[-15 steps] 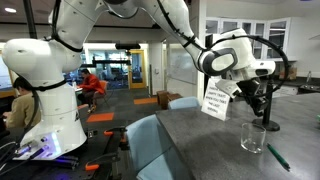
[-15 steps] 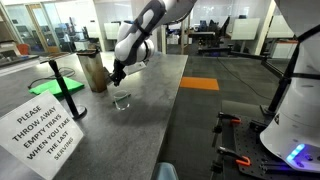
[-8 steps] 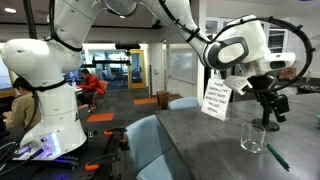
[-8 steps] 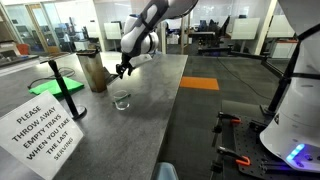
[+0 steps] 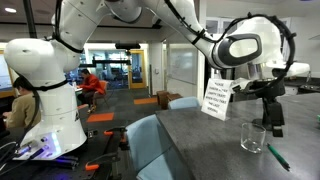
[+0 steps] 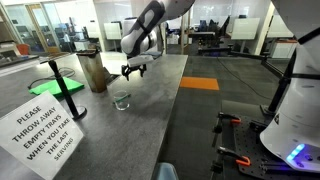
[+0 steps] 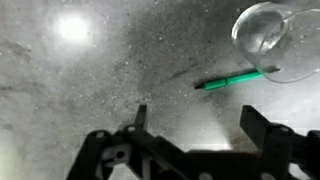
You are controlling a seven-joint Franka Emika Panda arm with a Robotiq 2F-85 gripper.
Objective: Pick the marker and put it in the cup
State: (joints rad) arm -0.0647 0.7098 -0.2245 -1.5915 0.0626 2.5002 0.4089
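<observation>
The green marker [image 7: 235, 79] lies flat on the grey table, just beside the clear cup [image 7: 275, 35] and outside it. In an exterior view the marker [image 5: 277, 156] rests a little in front of the cup [image 5: 253, 137]. My gripper [image 7: 200, 125] hangs above the bare tabletop a short way from both. Its jaws stand wide apart with nothing between them. In both exterior views the gripper [image 5: 275, 118] [image 6: 135, 71] hovers above and to one side of the cup [image 6: 121, 100]. The marker is small but visible in that exterior view.
A white paper sign [image 5: 217, 100] [image 6: 45, 125] stands on the table. A brown cylinder [image 6: 95, 70] and a black post on a round base [image 6: 55, 85] stand beyond the cup. Blue chairs [image 5: 150, 140] sit at the table's edge.
The jaws went from shut to wide open. The gripper moved sideways away from directly over the cup. Marker and cup stayed where they were.
</observation>
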